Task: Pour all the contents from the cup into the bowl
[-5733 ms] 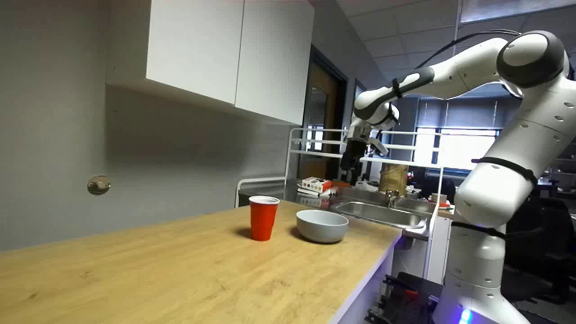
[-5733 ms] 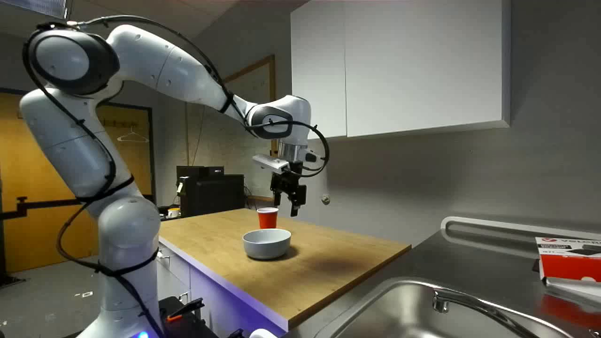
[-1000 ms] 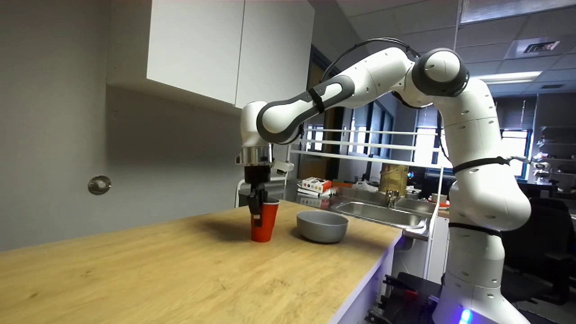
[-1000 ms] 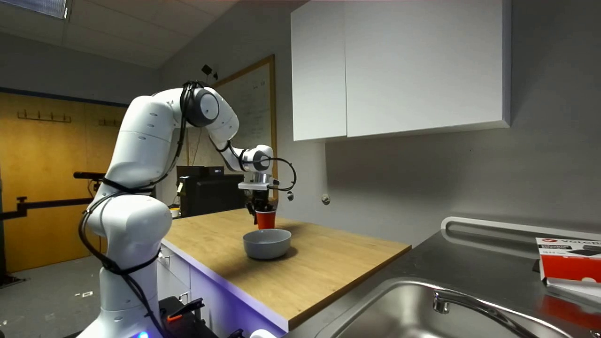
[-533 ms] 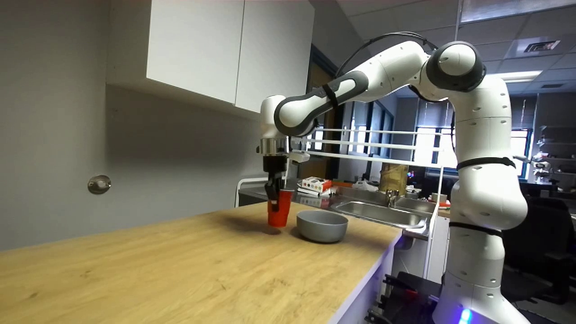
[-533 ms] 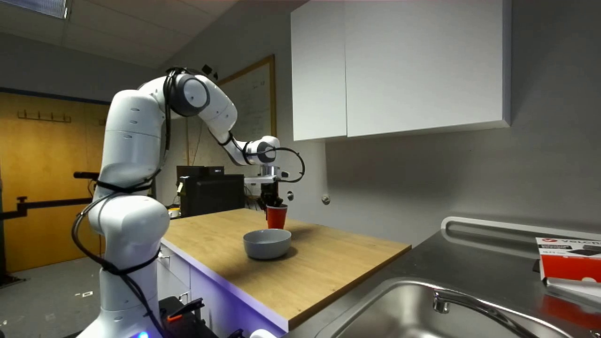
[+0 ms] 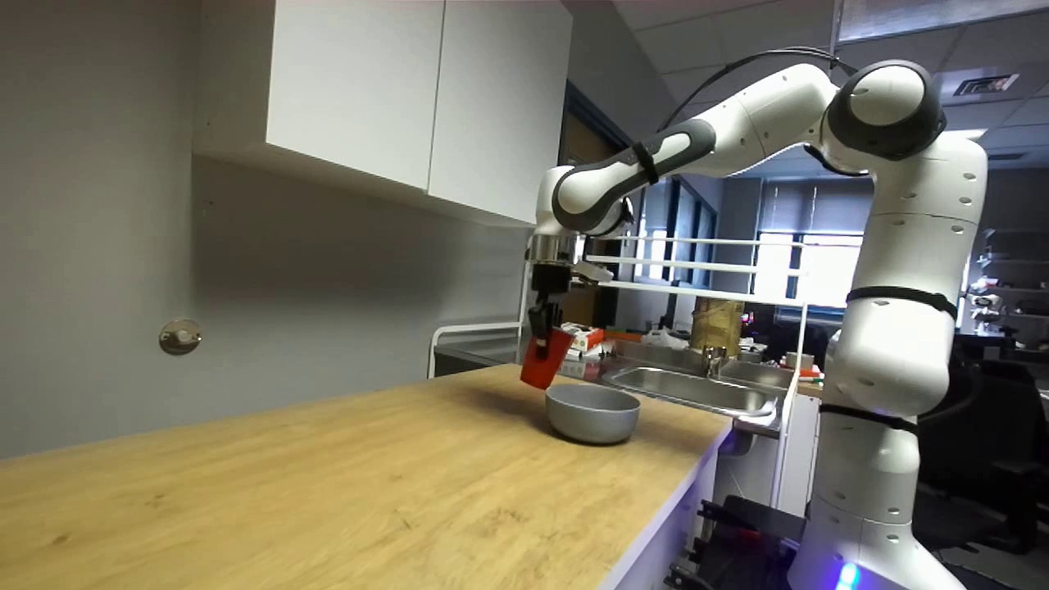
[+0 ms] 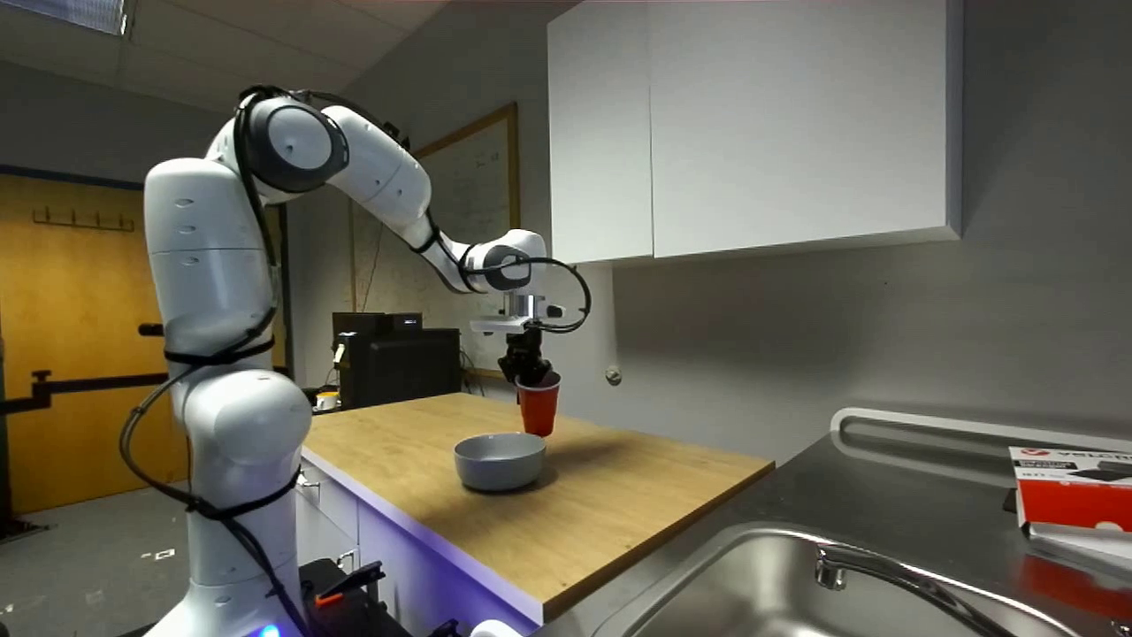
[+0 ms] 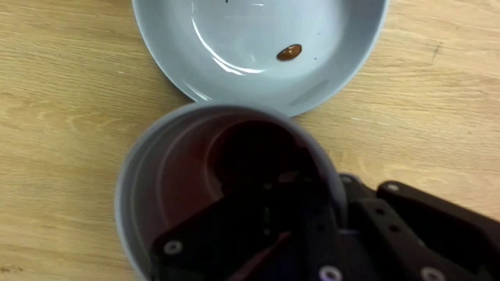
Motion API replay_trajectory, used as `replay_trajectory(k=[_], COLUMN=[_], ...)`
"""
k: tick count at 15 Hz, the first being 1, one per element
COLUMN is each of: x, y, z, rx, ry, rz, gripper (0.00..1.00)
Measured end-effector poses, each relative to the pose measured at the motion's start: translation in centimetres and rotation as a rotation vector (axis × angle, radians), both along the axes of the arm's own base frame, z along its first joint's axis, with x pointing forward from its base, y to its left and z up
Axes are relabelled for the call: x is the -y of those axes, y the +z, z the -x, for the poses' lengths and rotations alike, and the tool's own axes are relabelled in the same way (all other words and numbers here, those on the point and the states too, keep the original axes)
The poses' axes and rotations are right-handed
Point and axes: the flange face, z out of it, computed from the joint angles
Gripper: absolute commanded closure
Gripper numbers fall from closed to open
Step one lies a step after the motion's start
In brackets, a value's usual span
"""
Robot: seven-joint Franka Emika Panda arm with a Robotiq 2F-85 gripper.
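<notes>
1. While holding the red cup [image 7: 545, 370] clear of the wooden counter [image 7: 328, 483], has it tilted: mouth to the right, base to the left, in an exterior view.
2. Pinching the cup's wall in the gripper [image 7: 547, 338], with one jaw inside the mouth and one outside the rim, per wrist view.
3. Has the cup just beside the grey bowl [image 7: 592, 418]: left and slightly far of it in an exterior view; right and far of it in an exterior view, going by the cup [image 8: 538, 411] there.
4. Crosses the bowl's edge with the cup's rim in the wrist view; cannot tell whether touching or apart.
5. Too dark inside the cup to make out contents. On the bowl's floor, shows one almond-shaped brown piece [image 9: 289, 52] plus a few dark specks [image 9: 315, 58].
6. Has the bowl upright on the counter, toward the right end in an exterior view.
7. Has the white arm [image 7: 893, 360] standing at the right in an exterior view; at the left in an exterior view, see arm [image 8: 248, 433].
8. Farther out, takes in a steel sink [image 8: 761, 593] near right, red-and-white box [image 8: 1079, 502] beyond it, wall cabinet [image 8: 796, 124] overhead, whiteboard [image 8: 478, 190] far back, in an exterior view.
</notes>
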Motion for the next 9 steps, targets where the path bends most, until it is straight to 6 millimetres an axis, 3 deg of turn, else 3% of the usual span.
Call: replay_trajectory(k=[4, 9], x=[0.3, -1.0], y=[1.4, 2.2], z=[2.0, 4.1], rx=[0.027, 0.034], ry=[0.019, 0.077], rz=[-0.092, -0.181], gripper=[0.97, 0.97])
